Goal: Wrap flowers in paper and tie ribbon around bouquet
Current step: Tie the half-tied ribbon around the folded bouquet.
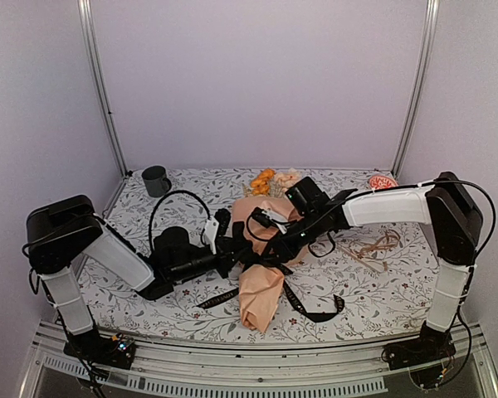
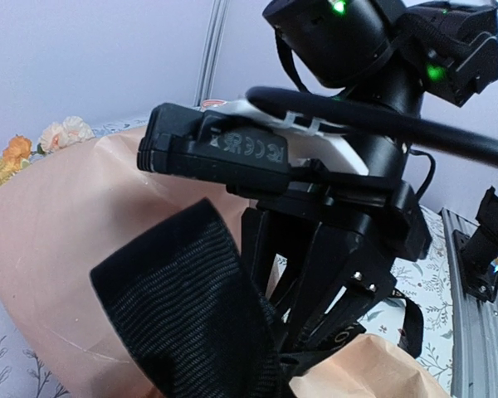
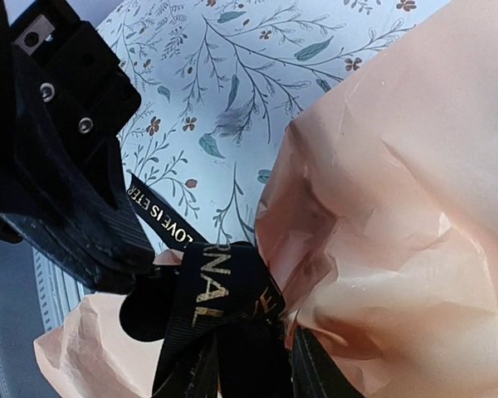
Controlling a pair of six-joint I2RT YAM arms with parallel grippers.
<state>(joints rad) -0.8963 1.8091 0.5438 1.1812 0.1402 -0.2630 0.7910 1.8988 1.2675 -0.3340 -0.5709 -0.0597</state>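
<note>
**Top external view.** Locate the bouquet (image 1: 261,294) at mid-table, lying flat on the floral table cover (image 1: 382,290), narrow end toward the near edge, flowers (image 1: 270,181) toward the far edge. Note the ribbon (image 1: 311,311) crossing the cone's middle, tails trailing to both sides by the near edge. Find the left gripper (image 1: 231,245) at the cone's left flank and the right gripper (image 1: 264,249) over its middle. See the mug (image 1: 156,180) near the far left corner and the tan cord (image 1: 373,245) toward the right edge.

**Left wrist view.** Read the left gripper as clenched on the ribbon, with the band filling the lower foreground. Note the right gripper directly beyond, above the paper (image 2: 66,249).

**Right wrist view.** Note the ribbon bunched against the crumpled paper, gold lettering showing. See one finger (image 3: 66,191) standing left of the bunch. Read the jaws as parted, grasping nothing.
</note>
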